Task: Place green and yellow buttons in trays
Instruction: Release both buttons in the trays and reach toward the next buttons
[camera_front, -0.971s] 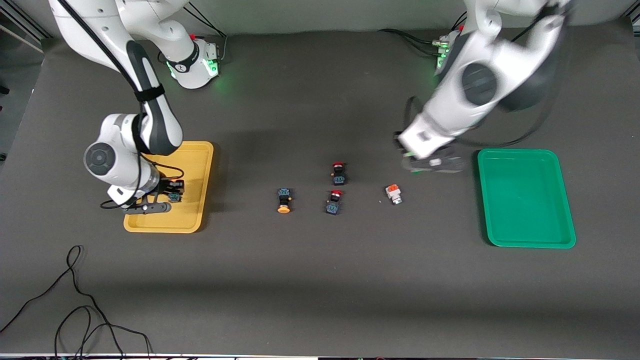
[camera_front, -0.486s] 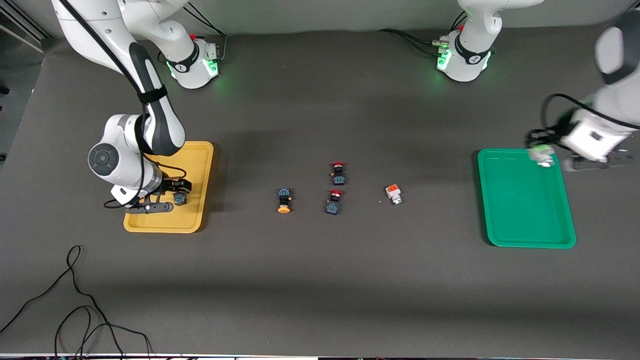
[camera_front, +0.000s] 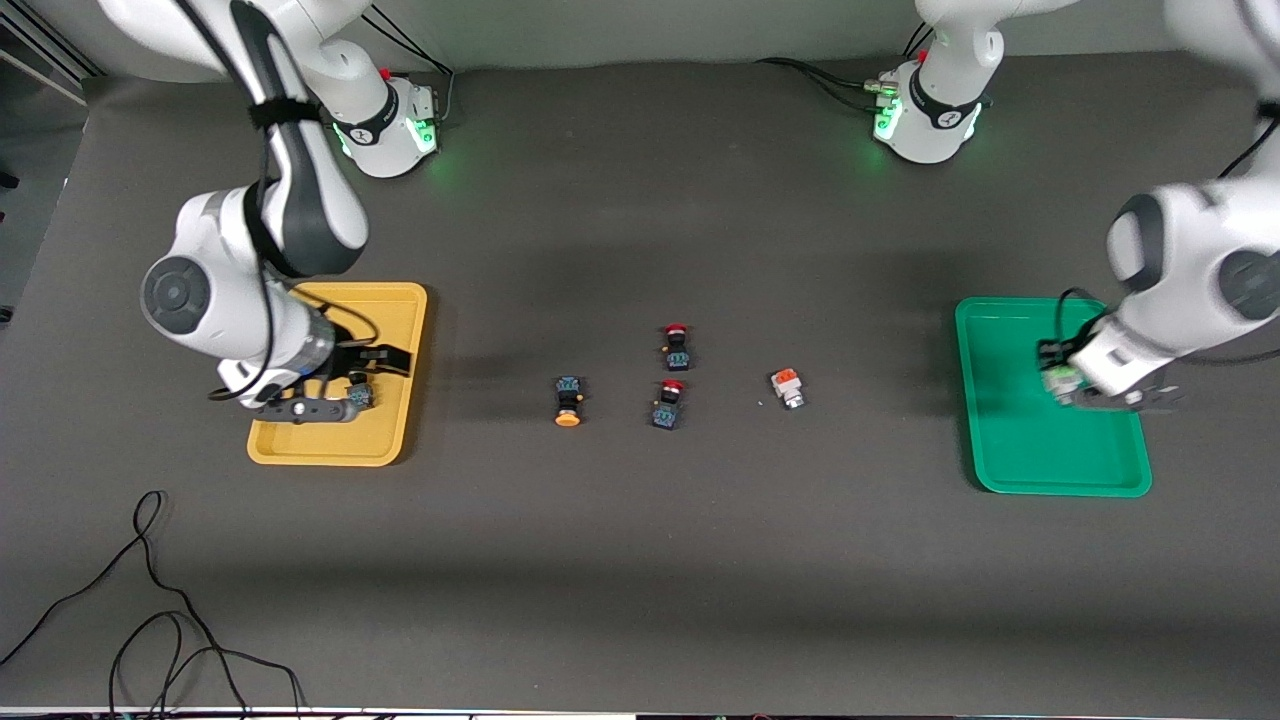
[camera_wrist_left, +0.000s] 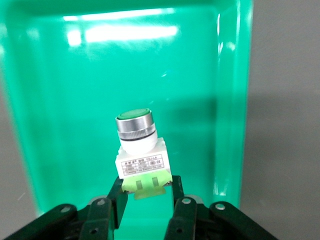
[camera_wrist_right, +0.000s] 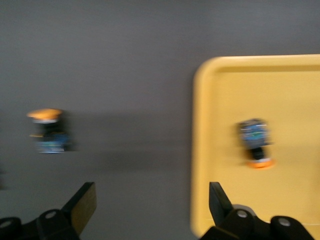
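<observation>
Right gripper (camera_front: 350, 385) hangs over the mustard-yellow plastic tray (camera_front: 395, 440), fingers spread wide and empty; one yellow-capped dark-bodied button (camera_front: 360, 397) lies in that tray, released. A second yellow-capped button (camera_front: 568, 401) lies mid-counter, beside two red-capped dark buttons (camera_front: 676, 346) and an orange-topped white switch (camera_front: 788, 388). Left gripper (camera_front: 1072, 385), over the green plastic tray (camera_front: 1010, 450), has its fingers clamped on the green-topped white-bodied button (camera_wrist_left: 140, 150). In my judgement, next: lower, release; the right arm fetches the remaining yellow button.
</observation>
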